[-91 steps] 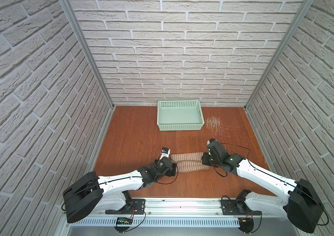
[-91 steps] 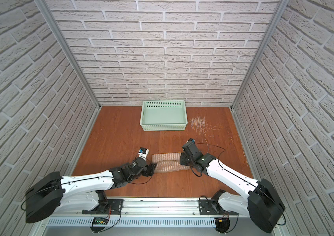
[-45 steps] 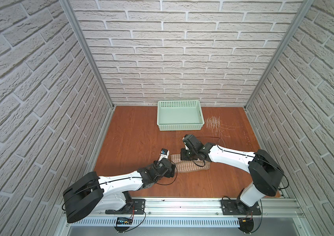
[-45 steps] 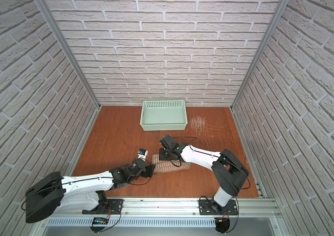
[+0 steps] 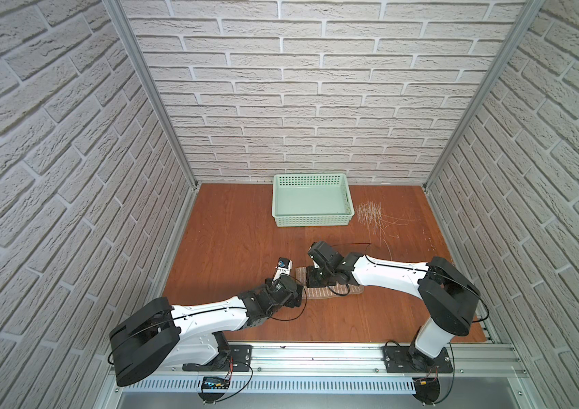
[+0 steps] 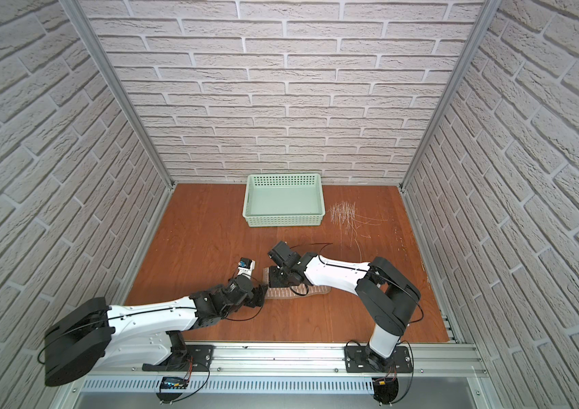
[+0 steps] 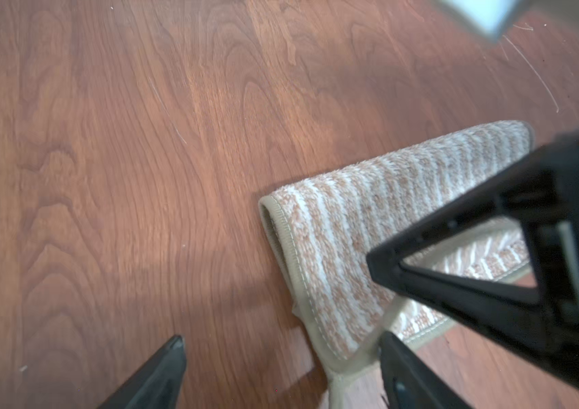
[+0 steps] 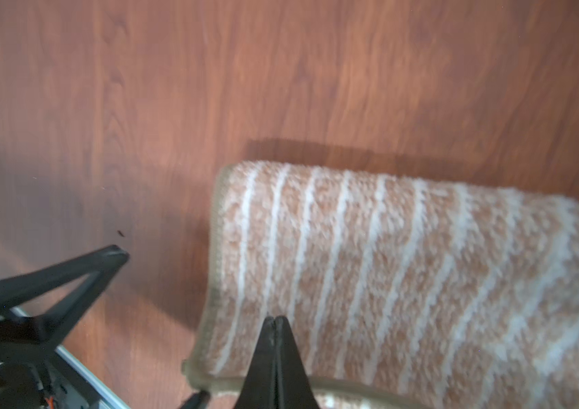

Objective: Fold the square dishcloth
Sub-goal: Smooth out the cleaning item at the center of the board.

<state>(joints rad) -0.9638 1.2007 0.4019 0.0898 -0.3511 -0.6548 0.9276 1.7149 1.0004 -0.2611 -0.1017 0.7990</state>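
Two robot arms meet over the dishcloth (image 5: 323, 292) near the front of the table (image 5: 238, 240), well apart from the green basket (image 5: 312, 220) that stands by the back wall. The tan cloth with pale stripes lies doubled on the wood, one layer over another, with a rounded crease along one long side and stitched hems nearly lined up at the end closest to the left arm. The right tool (image 8: 275, 322) is closed tight, and its tips are down on the upper layer just inside that hemmed end. Whether any fabric is caught between them cannot be told from the wrist view. The left tool (image 7: 281, 340) stands wide apart and holds nothing. It sits low over the table with the hemmed corner of the cloth between its fingers, one finger on bare wood and the other just beside the corner. The step in hand appears to be an adjustment of the upper layer at the left end, with the cloth already folded along its long side. The next move likely calls for settling that layer flat and square on the hems. The right tool then has to lift away cleanly, so the soft, thick weave is not dragged back open.
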